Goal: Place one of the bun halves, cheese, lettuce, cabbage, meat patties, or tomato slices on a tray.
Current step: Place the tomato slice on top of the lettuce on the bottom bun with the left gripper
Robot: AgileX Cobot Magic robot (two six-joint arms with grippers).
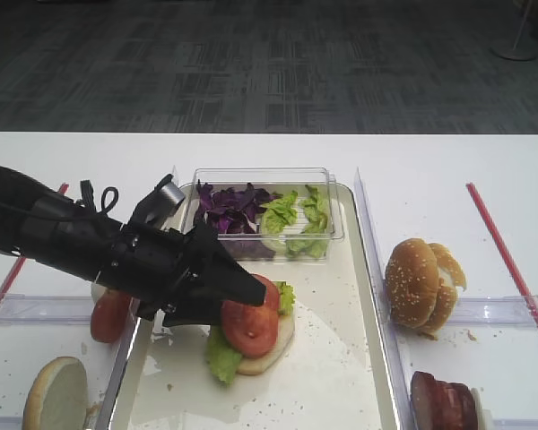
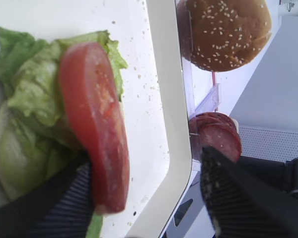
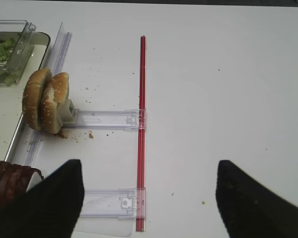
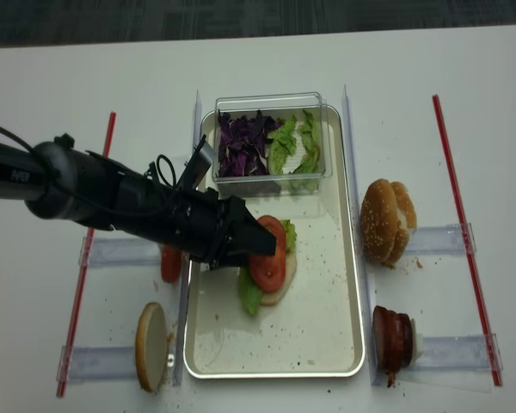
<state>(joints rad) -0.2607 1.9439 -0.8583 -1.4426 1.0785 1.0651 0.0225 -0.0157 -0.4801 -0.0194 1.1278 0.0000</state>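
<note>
- One tomato slice (image 1: 250,324) sits on top of the stack in the tray (image 1: 359,394), and my left tool (image 1: 247,288) is right over it, reaching in from the left.
- From my left wrist view the jaws are spread: one finger (image 2: 59,208) is against the edge of the slice, the other (image 2: 238,198) hangs well clear out past the tray rim, so I'm not pinching anything.
- Under the slice is a frilly lettuce leaf (image 2: 35,89), and under that a pale bun half (image 1: 267,351), cut face up, all roughly centred on the tray floor.
- Handling call: that slice looks wet, glossy and floppy. I'd expect it to be light and slippery, and easy to tear or squash, so a gentle grip across the skin rim beats squeezing the soft middle.
- It leans a little on the lettuce, and I reckon a nudge would slide it off.
- My right tool (image 3: 149,198) hangs idle over bare worktop (image 3: 213,89), jaws wide apart, nothing between them.
- More stock sits well apart: spare tomato (image 1: 110,315) just left of the tray, a bun half (image 1: 56,394) at front left, seeded buns (image 1: 421,282) on the right, patties (image 1: 444,401) at front right.
- A clear box (image 1: 264,179) at the tray's far end holds purple cabbage (image 1: 229,208) and more greens.
- Surface is white, crumb-speckled, marked with red strips (image 1: 507,260) and clear plastic rails; grey carpet lies beyond.
</note>
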